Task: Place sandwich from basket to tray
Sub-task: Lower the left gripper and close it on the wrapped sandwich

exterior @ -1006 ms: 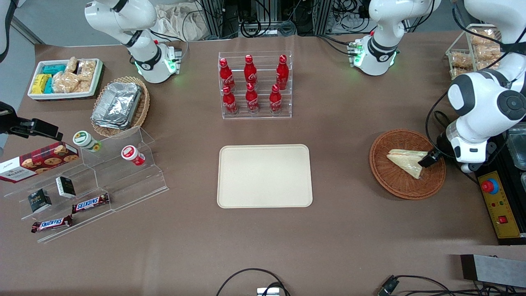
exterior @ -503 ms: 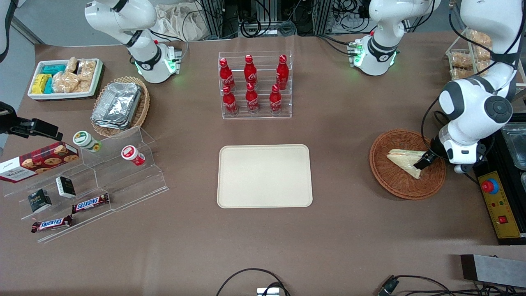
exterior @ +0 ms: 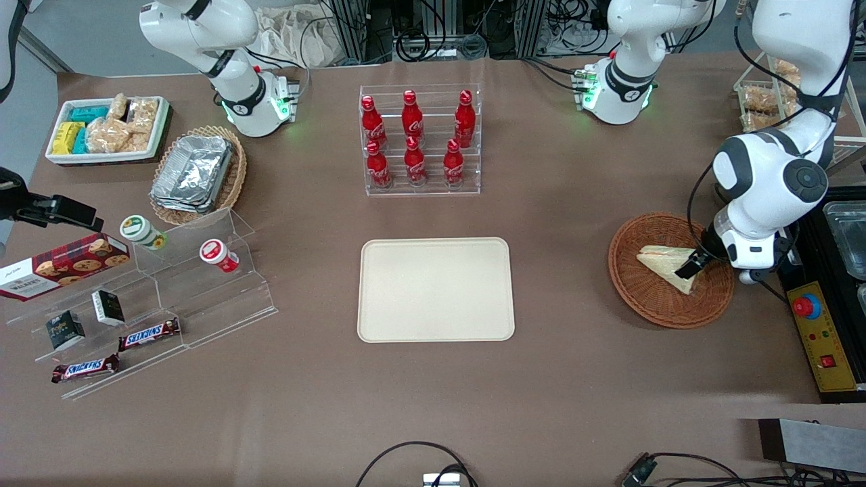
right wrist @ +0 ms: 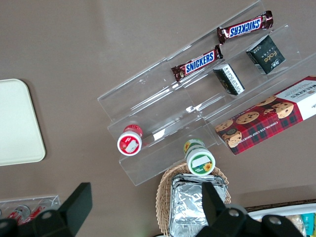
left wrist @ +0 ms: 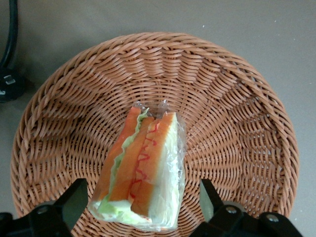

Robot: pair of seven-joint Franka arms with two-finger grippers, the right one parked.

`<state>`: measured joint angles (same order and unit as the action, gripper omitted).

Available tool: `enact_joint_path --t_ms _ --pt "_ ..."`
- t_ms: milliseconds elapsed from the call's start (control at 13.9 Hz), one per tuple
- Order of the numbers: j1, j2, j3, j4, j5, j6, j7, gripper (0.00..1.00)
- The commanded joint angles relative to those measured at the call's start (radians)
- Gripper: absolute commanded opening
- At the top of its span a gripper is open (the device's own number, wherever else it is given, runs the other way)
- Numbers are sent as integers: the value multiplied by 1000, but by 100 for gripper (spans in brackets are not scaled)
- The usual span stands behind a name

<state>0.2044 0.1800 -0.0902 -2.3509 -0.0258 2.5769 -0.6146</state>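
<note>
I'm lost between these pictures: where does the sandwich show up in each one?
Front view: the sandwich lies in the basket, with the open gripper at it.
Left wrist view: sandwich between the fingers.
Right wrist view: not in it.
Shared landmark: the basket.

Robot lab: arm bases [exterior: 260,108] bolted on (cables trailing).

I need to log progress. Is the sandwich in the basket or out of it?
In. The sandwich lies on the weave of the basket, the open tool straddling it; the tray holds nothing.
</note>
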Motion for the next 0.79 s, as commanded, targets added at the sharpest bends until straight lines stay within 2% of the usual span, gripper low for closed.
enact_joint_path --t_ms 0,215,359,503,646,718 --pt "7 4 -8 -16 -13 34 -7 100" --pt "7 12 -6 -16 -13 40 -8 88" --pt "7 22 -6 -15 -13 42 -8 74" --pt "7 27 -8 -13 -13 45 -8 41" --pt "7 32 -8 -11 -13 45 -8 0" --pt "7 33 -8 -11 -13 45 -8 0"
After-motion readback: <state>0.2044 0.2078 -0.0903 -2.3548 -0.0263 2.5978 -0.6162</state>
